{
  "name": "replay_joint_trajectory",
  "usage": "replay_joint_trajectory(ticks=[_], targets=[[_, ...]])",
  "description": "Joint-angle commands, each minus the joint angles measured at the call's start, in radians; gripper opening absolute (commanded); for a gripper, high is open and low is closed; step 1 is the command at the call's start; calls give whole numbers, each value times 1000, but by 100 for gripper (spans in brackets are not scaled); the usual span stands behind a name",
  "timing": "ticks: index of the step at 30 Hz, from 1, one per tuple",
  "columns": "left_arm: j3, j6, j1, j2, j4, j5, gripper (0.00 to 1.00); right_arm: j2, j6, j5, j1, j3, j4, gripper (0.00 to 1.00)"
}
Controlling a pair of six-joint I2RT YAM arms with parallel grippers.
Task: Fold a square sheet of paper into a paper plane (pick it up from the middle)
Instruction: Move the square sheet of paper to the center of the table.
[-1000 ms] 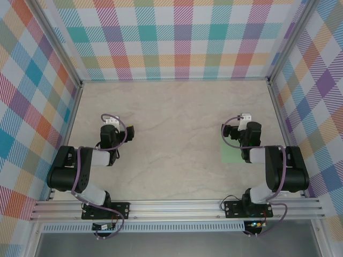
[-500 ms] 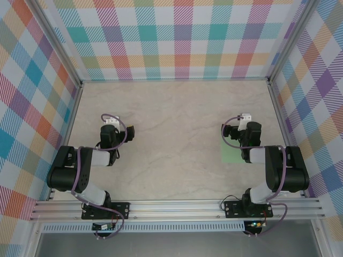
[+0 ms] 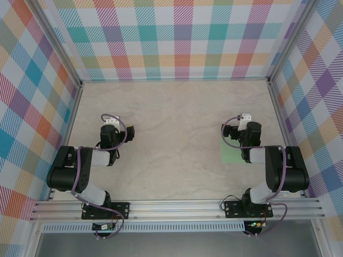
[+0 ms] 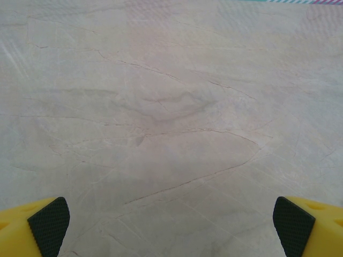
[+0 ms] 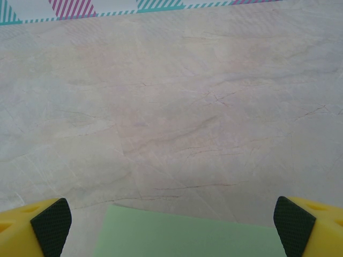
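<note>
Square sheet of paper point(image 3: 230, 153) lies flat and unfolded on the table point(image 3: 177, 101), right of centre, partly covered in the top view by the right arm. No crease is visible on it, so the task is judged to be at its first step, the pick-up.

Recommended method: the sheet is thin and flush with the surface, so a pinch from straight above is likely to slide off. The fingers should come down over the middle of the sheet, as the task directs, press lightly and close slowly so that the paper buckles into a ridge between the pads. Gripping at an edge risks dragging or crumpling it.

Pose, left side: the left gripper point(image 3: 128, 130) sits low over bare table, well apart from the sheet. In its wrist view the left gripper point(image 4: 171, 227) has its fingers spread wide and holds nothing.

Pose, right side: the right gripper point(image 3: 228, 134) hangs at the sheet's far end, arm folded back toward its base. Its wrist view shows the fingers point(image 5: 51, 222) spread wide and empty, with the sheet's point(image 5: 187, 235) far edge between them.
</note>
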Motion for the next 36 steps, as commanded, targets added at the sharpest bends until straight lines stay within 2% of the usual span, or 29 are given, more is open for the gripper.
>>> replay_joint_trajectory(ticks=[1, 16, 19, 21, 28, 30, 33, 36], targets=[[22, 15, 14, 5, -1, 9, 100, -3, 0, -18, -3, 20, 12, 100], [22, 14, 13, 7, -1, 11, 100, -9, -4, -29, -2, 16, 15, 100], [17, 5, 17, -1, 5, -4, 100, -69, -12, -51, 1, 59, -112, 100], [-2, 8, 15, -67, -11, 10, 100, -130, 6, -41, 1, 97, -265, 100], [87, -127, 20, -401, -465, -23, 100, -388, 124, 1, 1, 161, -745, 100], [142, -200, 21, -498, -630, -42, 100, -436, 228, 19, 1, 194, -873, 100], [240, -238, 22, -585, -830, 23, 100, -456, 342, 33, 0, 266, -1094, 100], [314, -308, 21, -633, -990, 70, 100, -451, 413, 45, 0, 276, -1169, 100]])
